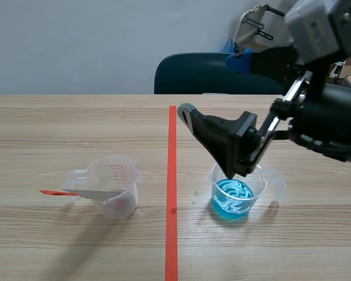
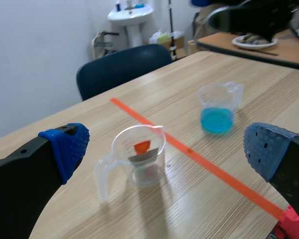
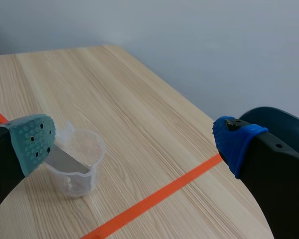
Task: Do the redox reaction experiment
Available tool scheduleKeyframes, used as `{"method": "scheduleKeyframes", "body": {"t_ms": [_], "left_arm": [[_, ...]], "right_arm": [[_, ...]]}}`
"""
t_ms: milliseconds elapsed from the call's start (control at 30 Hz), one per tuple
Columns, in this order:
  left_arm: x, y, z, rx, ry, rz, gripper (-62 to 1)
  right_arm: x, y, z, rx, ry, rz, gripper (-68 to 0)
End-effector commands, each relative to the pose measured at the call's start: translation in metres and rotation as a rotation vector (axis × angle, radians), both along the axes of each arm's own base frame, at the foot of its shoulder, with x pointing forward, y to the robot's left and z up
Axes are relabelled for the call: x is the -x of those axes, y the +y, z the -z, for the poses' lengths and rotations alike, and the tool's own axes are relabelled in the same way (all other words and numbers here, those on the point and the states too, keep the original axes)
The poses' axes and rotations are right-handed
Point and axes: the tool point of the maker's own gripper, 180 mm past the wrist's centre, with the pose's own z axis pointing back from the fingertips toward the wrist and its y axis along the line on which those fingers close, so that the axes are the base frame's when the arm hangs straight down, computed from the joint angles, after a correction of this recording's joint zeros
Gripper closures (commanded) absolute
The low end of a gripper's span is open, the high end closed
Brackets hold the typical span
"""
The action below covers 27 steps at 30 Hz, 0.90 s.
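Sitting at the lower left of the scene view, a clear measuring cup [image 1: 114, 187] stands upright on the bench [image 1: 58, 129], with a reddish trace at its bottom. A spatula [image 1: 76, 192] rests in it, its grey blade leaning on the rim and its orange-red end sticking out toward the frame's left edge. The left gripper [image 2: 167, 149] does not show in the scene view. In its own wrist view its blue-padded fingers [image 2: 70, 144] are spread wide and pinch nothing, and the cup stands ahead of them, apart from both. An orange-red tape line [image 1: 172, 193] runs down the middle of the bench. Just right of it, at lower centre right, stands the beaker of blue liquid [image 1: 237, 196], upright, with a few small drops on the bench beside it. The right gripper [image 1: 209, 143] hangs directly above this beaker, both fingers pointing sideways toward the tape line. It does not touch the rim. Its wrist view shows the fingers [image 3: 32, 142] wide apart with nothing between them. A dark blue chair [image 1: 210, 73] stands behind the bench at upper centre right.
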Motion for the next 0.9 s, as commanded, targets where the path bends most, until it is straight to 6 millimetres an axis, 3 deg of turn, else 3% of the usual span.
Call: {"method": "scheduleKeyframes", "body": {"t_ms": [0, 300, 533, 867], "left_arm": [[-0.003, 0.0, -0.006, 0.009, -0.016, -0.02, -62.3], [-0.024, 0.02, -0.002, -0.121, -0.023, -0.128, -62.3], [-0.05, 0.032, -0.002, -0.197, -0.049, -0.174, -62.3], [-0.064, 0.034, -0.001, -0.24, -0.057, -0.178, -62.3]], "right_arm": [[0.004, -0.004, -0.009, -0.02, -0.014, 0.005, -67.9], [0.031, -0.036, -0.004, 0.01, 0.039, 0.124, -67.9], [0.048, -0.046, -0.007, 0.03, 0.061, 0.169, -67.9], [0.049, -0.067, -0.012, 0.05, 0.063, 0.279, -67.9]]}}
